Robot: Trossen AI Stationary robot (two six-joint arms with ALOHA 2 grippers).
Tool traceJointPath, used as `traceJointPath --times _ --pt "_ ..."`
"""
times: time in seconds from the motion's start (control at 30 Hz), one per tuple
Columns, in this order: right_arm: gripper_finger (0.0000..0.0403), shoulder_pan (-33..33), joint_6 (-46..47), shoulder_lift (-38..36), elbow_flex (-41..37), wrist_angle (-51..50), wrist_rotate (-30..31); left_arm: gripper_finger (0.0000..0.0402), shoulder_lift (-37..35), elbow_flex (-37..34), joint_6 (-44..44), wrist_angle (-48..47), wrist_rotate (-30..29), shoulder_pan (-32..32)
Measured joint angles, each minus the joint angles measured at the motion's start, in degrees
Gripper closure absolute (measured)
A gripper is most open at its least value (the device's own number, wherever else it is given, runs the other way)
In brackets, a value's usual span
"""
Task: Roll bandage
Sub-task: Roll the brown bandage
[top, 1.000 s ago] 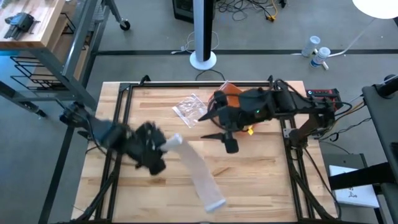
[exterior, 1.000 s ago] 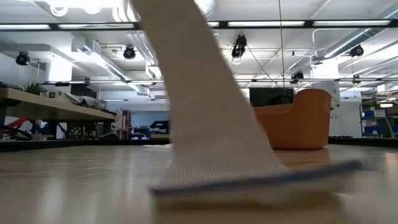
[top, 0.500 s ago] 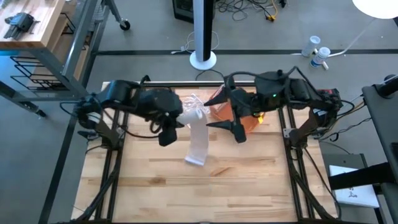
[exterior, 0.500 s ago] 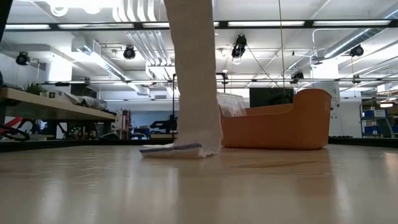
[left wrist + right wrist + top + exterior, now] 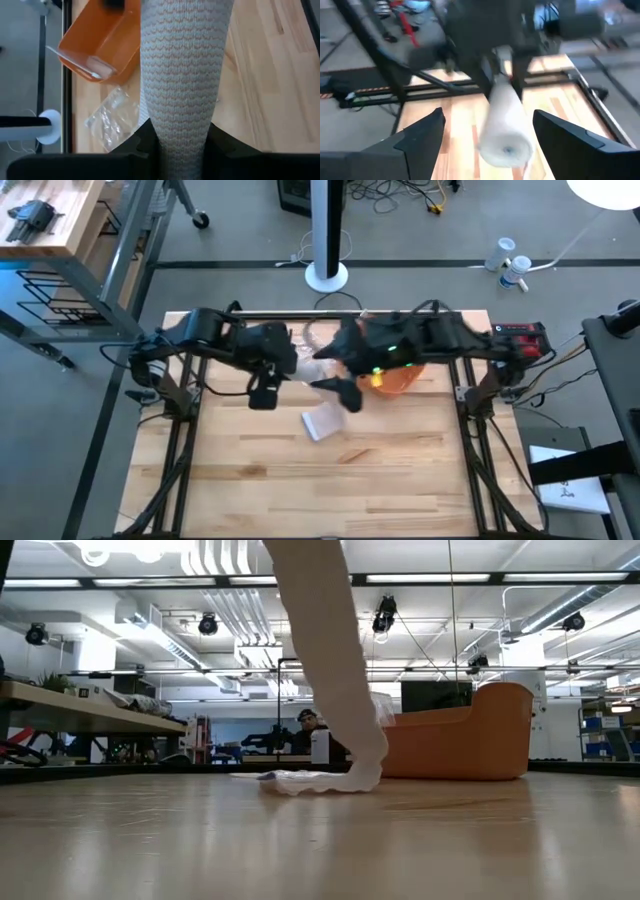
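The white knitted elastic bandage [image 5: 182, 75] is hanging from the left pincer [image 5: 180, 145], which is clamping its rolled end above the worktop [image 5: 400, 480] while the loose tail [image 5: 320, 423] is bunching on the wood. The right pincer [image 5: 487, 137] is sitting wide apart around the roll's end, gripping nothing. It could easily close off-centre and knock the roll loose, or the tail might snag the orange plastic bin [image 5: 455, 735] nearby.

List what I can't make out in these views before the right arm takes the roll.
- High view: bandage roll end, hidden under both grippers.
- Low view: left gripper and right gripper, cut off by the top edge.
- Right wrist view: roll's contact with the left fingers, blurred.
- Orange bin contents: wall hides them in the low view.
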Motion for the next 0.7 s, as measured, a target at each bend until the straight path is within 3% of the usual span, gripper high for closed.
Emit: traceJointPath --times 0.23,0.57,0.7 --pt "0.0093 0.14 2.62 3.01 0.02 0.57 4.97 0.0325 -2.24 -0.43 2.33 -0.02 -0.91 0.00" --pt "0.0115 0.15 2.68 3.52 0.13 3.04 5.00 0.0325 -2.91 -0.67 2.52 -0.01 -1.09 0.02" --pt "0.0124 0.13 4.12 3.52 0.13 3.00 5.03 0.0325 -2.68 -0.82 2.97 0.01 -4.73 0.02"
